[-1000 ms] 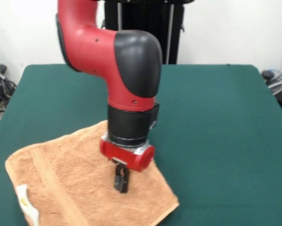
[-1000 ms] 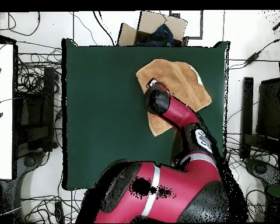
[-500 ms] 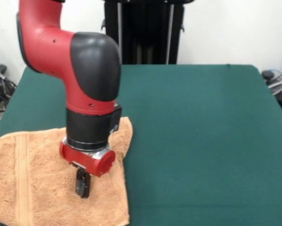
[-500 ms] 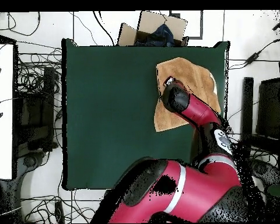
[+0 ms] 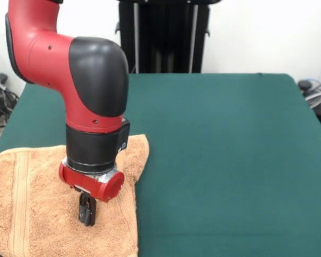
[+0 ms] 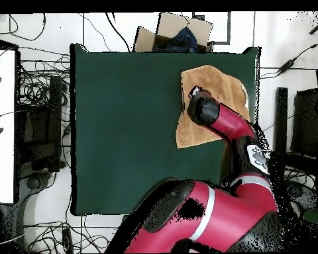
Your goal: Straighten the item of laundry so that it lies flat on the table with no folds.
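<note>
The item of laundry (image 5: 29, 206), a tan-orange terry towel with a woven band near its left side, lies spread at the table's (image 5: 224, 144) near left corner. Its right edge curls slightly beside the wrist. My gripper (image 5: 87, 212) points down at a slight tilt onto the towel's right part, fingers together and tips pressed into the cloth. In the overhead view the towel (image 6: 221, 84) lies at the upper right of the table (image 6: 122, 119). There the arm (image 6: 205, 109) covers the gripper and the towel's middle.
The towel reaches the picture's left and bottom edges in the front view. An open cardboard box (image 6: 175, 33) stands just beyond the table's top edge in the overhead view. Cables lie on the floor on both sides.
The gripper has moved left in the front view, dragging the towel with it. The towel turned from a diamond pose to lie roughly square with the table edges, nearer the corner.
</note>
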`<state>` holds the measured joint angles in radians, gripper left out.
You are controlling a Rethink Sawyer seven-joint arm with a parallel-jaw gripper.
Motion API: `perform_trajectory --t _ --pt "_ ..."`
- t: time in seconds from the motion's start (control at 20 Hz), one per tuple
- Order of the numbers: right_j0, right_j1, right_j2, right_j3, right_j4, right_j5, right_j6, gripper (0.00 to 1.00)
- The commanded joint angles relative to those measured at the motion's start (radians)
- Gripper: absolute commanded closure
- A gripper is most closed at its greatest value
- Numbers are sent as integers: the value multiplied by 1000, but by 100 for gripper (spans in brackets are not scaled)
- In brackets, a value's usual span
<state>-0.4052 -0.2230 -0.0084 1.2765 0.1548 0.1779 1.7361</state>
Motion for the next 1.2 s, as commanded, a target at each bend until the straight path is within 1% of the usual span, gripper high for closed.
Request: perform_trajectory --t 0.05,0.3,0.85,1.0,1.2 --pt "-26 71 -28 -7 -86 124 8 100" --pt "-41 61 -28 -26 -115 145 -6 100" --pt "-103 46 10 -84 -191 230 -55 100" --pt "-99 35 12 -70 -207 233 -36 100" --pt "-94 -2 2 -46 -220 265 -17 100"
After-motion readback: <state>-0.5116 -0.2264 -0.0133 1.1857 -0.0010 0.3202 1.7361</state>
